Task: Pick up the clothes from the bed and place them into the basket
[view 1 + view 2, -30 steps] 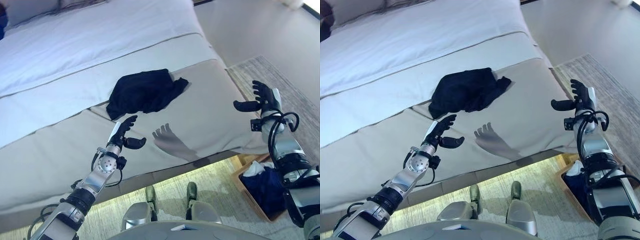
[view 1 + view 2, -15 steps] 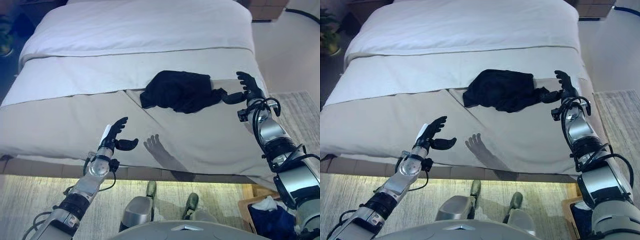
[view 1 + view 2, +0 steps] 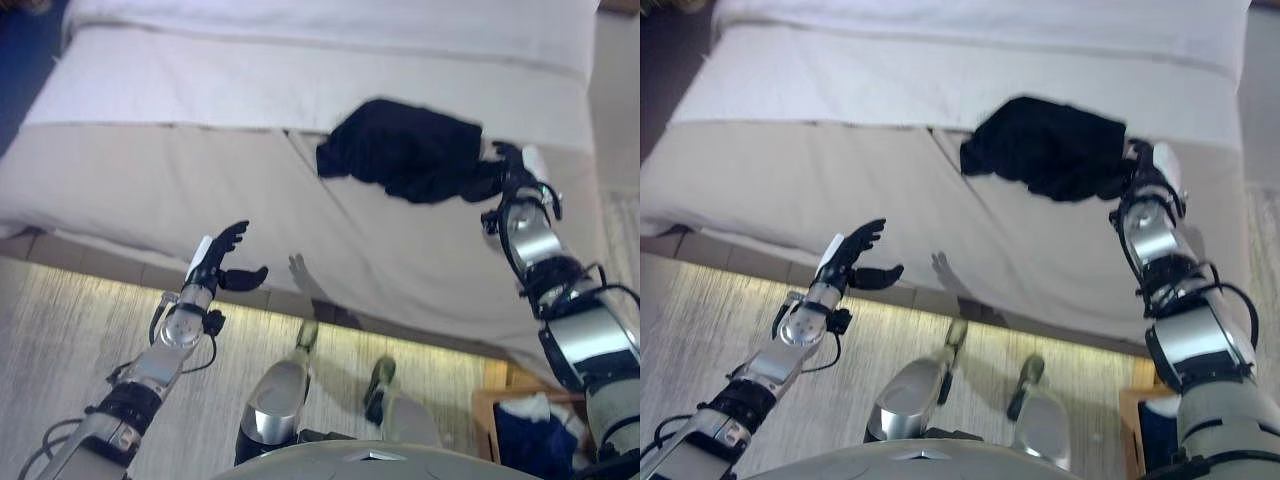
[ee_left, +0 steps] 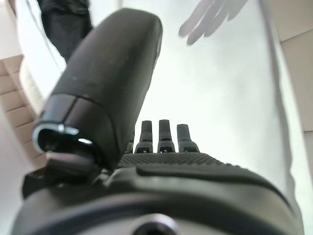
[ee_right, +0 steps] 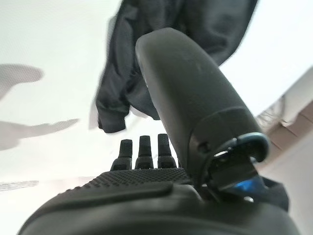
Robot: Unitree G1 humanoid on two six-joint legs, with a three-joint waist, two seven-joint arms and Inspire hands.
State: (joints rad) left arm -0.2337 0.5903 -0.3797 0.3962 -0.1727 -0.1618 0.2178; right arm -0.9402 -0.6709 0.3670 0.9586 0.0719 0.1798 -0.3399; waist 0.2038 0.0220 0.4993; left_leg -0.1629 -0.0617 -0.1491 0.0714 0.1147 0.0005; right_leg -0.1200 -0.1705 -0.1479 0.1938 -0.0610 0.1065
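Lying crumpled on the beige bed cover, the dark garment [image 3: 405, 150] sits toward one o'clock in the left eye view, a soft, matte heap of folds with no fixed shape; the bed [image 3: 150, 170] under it is smooth and pale, with a white sheet band beyond. It looks light and limp, so it should bunch easily and droop once lifted; a thick fold near the middle of the heap seems the safest place to take hold, not a loose edge. The right hand [image 3: 510, 170] is at the heap's three o'clock edge, touching or just beside it. The left hand [image 3: 222, 258] hovers at eight o'clock, well apart from the cloth, fingers straight and thumb out, holding nothing. The basket [image 3: 490, 420] shows at five o'clock with dark cloth in it. In the right eye view the layout reads the same. In the left wrist view, straight fingers point over bare cover. In the right wrist view the fingers [image 5: 142, 149] are extended toward the dark folds, thumb raised, nothing clasped yet.
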